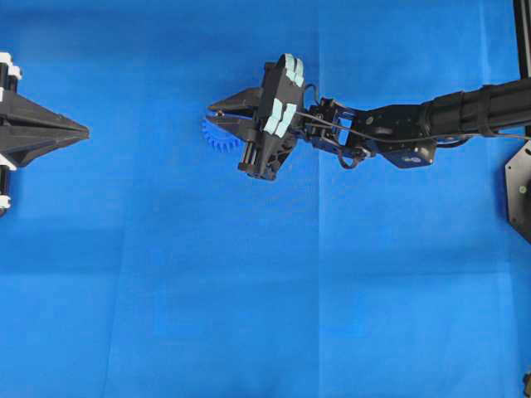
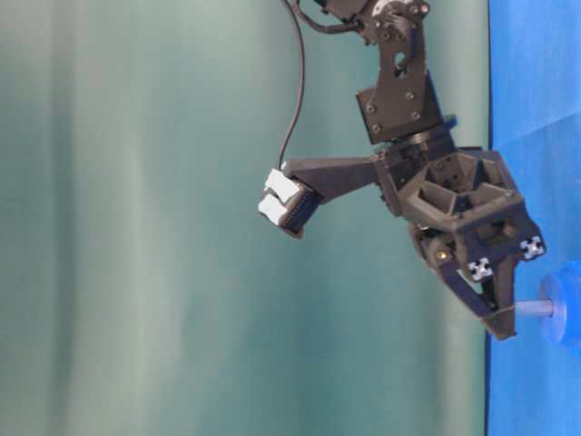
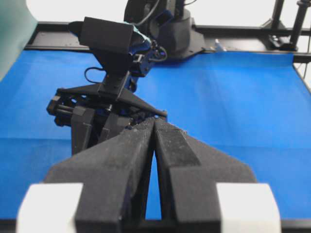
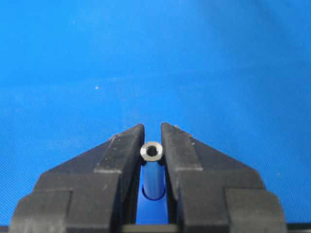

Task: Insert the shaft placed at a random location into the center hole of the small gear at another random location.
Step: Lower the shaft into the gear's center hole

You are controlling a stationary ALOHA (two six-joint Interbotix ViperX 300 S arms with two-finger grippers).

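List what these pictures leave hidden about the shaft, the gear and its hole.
- Center hole: seen in no view; overhead, the right gripper covers the small gear's middle.
- Shaft: its far end is out of sight in the right wrist view; whether it has entered the hole cannot be told.
- Small gear: cut off by the picture's edge in the table-level view.

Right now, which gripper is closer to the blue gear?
Right. The right gripper sits directly at the blue gear, clamping the metal pin whose far end meets it. The left gripper waits shut at the cloth's left edge, well away.
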